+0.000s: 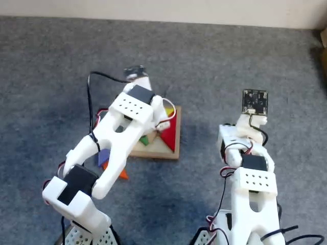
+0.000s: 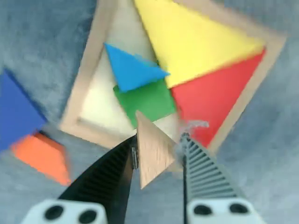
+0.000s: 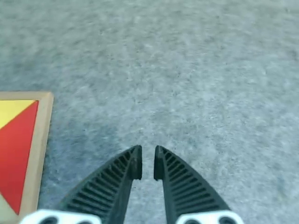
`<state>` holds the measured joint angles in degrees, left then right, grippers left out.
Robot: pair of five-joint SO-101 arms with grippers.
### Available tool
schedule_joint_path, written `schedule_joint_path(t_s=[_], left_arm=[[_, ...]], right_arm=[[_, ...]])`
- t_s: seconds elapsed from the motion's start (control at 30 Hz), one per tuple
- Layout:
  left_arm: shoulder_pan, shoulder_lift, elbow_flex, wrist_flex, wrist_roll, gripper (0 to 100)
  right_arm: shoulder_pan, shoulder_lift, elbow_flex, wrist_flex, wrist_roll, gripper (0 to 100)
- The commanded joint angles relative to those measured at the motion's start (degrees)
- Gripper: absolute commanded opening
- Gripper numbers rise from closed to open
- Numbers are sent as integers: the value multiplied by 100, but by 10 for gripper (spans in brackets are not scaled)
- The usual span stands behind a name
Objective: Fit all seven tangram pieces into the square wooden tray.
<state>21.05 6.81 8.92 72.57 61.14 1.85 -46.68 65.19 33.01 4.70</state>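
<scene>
Gripping a pale triangle (image 2: pixel 154 151), our left gripper (image 2: pixel 159 140) hangs over the near rim of the tray (image 2: pixel 78 93) | step — we judge, seating this piece | next: turn it to match the bare gap | right gripper (image 3: pixel 147 163): jaws nearly together, empty, over carpet (image 3: pixel 187 70)

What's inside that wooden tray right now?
A yellow triangle, red triangle, blue triangle and green square lie in the tray, beside bare floor. The held tan triangle covers part of its rim and floor.
</scene>
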Motion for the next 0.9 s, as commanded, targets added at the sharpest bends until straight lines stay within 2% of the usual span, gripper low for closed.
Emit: schedule_joint_path(t_s=[0.0,0.17,0.27,0.5,0.7,0.87], left_arm=[[92,-40,-48,-466,1354,11],[101,-31,426,-1169,1398,14],[101,-31,681,-1398,1688,24],[101,-84,699,-1371,1723,264],[101,-136,681,-1187,1705,232],[57,-866,690,-835,1679,168]], right_arm=[[136,-259,-66,-127,-70,56],[171,-259,-66,-127,-70,56],[171,-259,-75,-127,-70,56],[171,-259,-75,-127,-70,56],[163,-259,-75,-127,-70,56],[163,-259,-75,-127,-70,56]])
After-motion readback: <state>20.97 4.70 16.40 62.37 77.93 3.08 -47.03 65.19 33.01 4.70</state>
